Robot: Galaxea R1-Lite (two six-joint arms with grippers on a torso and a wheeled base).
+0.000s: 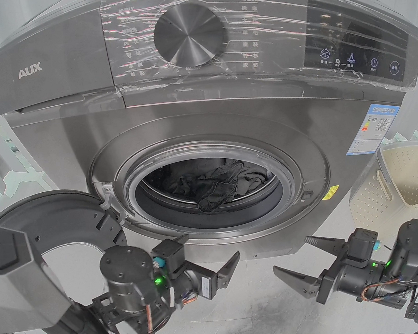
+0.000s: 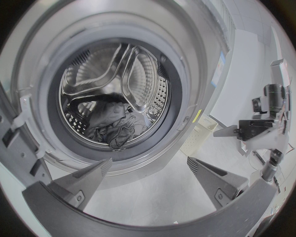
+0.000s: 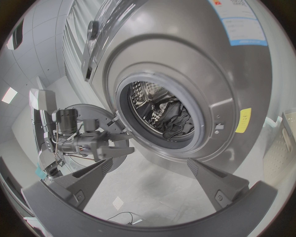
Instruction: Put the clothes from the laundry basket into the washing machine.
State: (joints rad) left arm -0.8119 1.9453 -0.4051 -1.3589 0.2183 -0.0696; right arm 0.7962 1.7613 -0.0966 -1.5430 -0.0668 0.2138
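Dark clothes (image 1: 215, 184) inside washing machine (image 1: 224, 117), beyond left pincer (image 1: 211, 246) and right pincer (image 1: 290, 253), both wide, empty

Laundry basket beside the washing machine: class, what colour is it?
The laundry basket is cream, its walls perforated; clearest in the head view.

The clothes (image 1: 215, 184) lie in the washing machine (image 1: 204, 121), its door (image 1: 53, 219) open at the left, the laundry basket (image 1: 368, 198) just right of it.
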